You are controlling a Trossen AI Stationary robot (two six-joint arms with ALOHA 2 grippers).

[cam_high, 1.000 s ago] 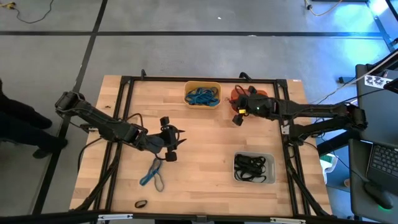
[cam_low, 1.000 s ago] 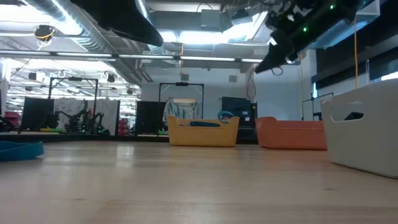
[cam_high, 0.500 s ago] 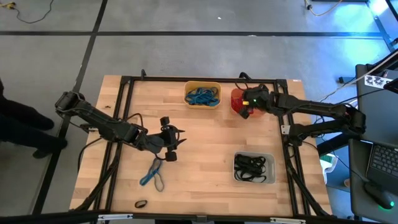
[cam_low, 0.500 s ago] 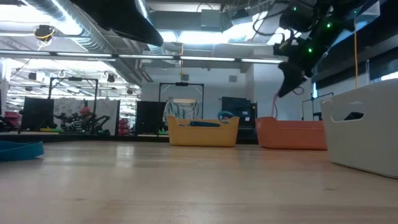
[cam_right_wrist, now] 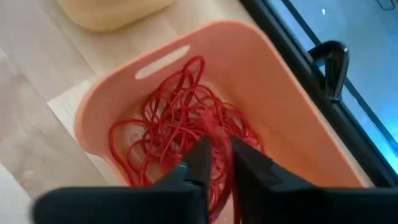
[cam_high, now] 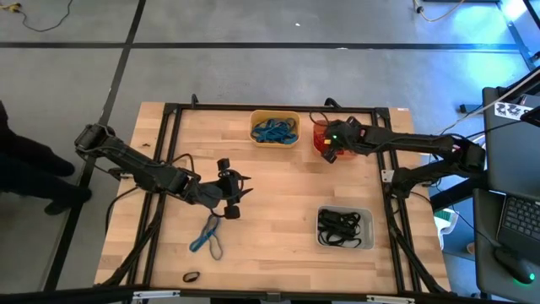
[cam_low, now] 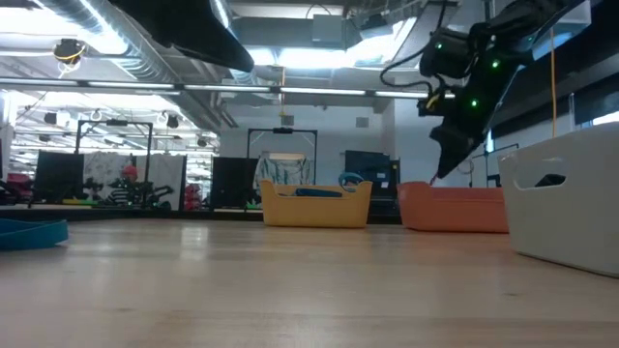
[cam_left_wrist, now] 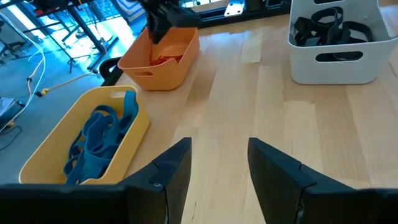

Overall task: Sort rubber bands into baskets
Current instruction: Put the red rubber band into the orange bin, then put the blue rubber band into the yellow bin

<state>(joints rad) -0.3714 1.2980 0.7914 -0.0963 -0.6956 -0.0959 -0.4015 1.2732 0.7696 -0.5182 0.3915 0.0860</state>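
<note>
My right gripper (cam_right_wrist: 221, 155) hangs over the orange basket (cam_right_wrist: 280, 93), pointing down into its heap of red rubber bands (cam_right_wrist: 174, 124). Its fingers stand a narrow gap apart; the low view shows its tip (cam_low: 445, 172) just above the basket's rim (cam_low: 455, 208). My left gripper (cam_high: 240, 190) waits open above the bare table middle. Blue rubber bands (cam_high: 207, 236) and one black band (cam_high: 191, 276) lie loose on the table near the front left. The yellow basket (cam_high: 274, 128) holds blue bands, and the pale grey basket (cam_high: 343, 228) holds black ones. My right gripper has a red strand (cam_right_wrist: 232, 183) showing in the narrow gap between its fingers. I cannot tell whether the fingers touch it.
A black frame (cam_high: 169, 118) runs round the wooden tabletop. Bare wood lies between the three baskets and in front of my left gripper (cam_left_wrist: 217, 162). A person's dark clothing (cam_high: 17, 160) shows at the table's left side.
My right gripper has gone down and toward the right, from beside the orange basket to over it, tipping steeply downward. Half a second ago a red band hung below its fingers in the low view; it no longer shows there.
</note>
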